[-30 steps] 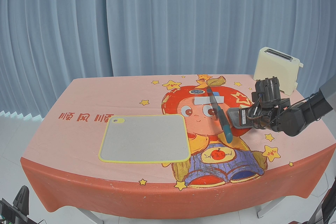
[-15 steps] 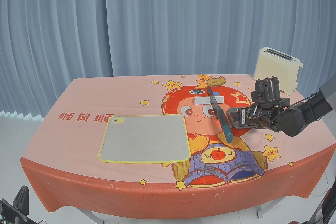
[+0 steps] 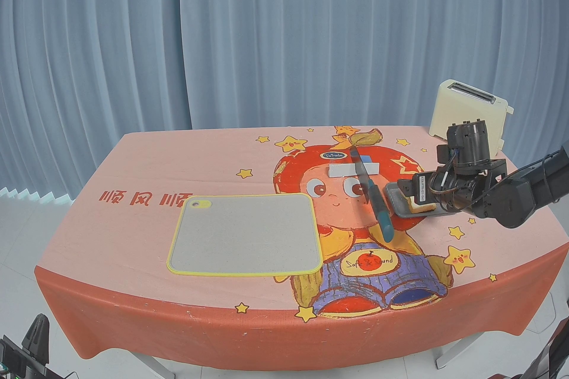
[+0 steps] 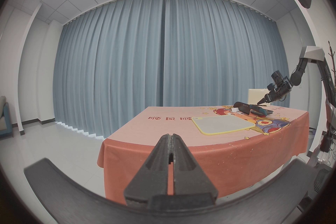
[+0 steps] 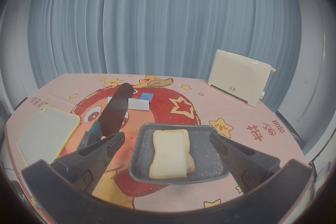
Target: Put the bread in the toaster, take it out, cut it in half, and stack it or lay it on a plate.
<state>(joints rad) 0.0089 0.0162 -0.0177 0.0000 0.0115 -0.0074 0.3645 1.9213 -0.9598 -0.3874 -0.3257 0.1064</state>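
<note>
The right gripper [image 5: 166, 138] hangs, jaws wide apart, over the bread [image 5: 169, 160] in the grey tray [image 5: 206, 154]. It should draw back and leave the stacked halves in the tray. The left gripper [image 4: 170, 151] has its jaws together.

Bread [image 5: 170, 155] in tray [image 5: 207, 160], knife [image 3: 371, 192] just left, cutting board [image 3: 246, 233] farther left, toaster [image 3: 468, 116] behind (far right).

bread halves [image 5: 168, 160] 2 | tray [image 5: 210, 161] 1 | knife [image 3: 371, 189] 1 | cutting board [image 3: 246, 233] 1 | toaster [image 3: 468, 116] 1 | table [image 3: 148, 161] 1

Knife [image 3: 371, 193] lies just beside the tray [image 3: 393, 201].
</note>
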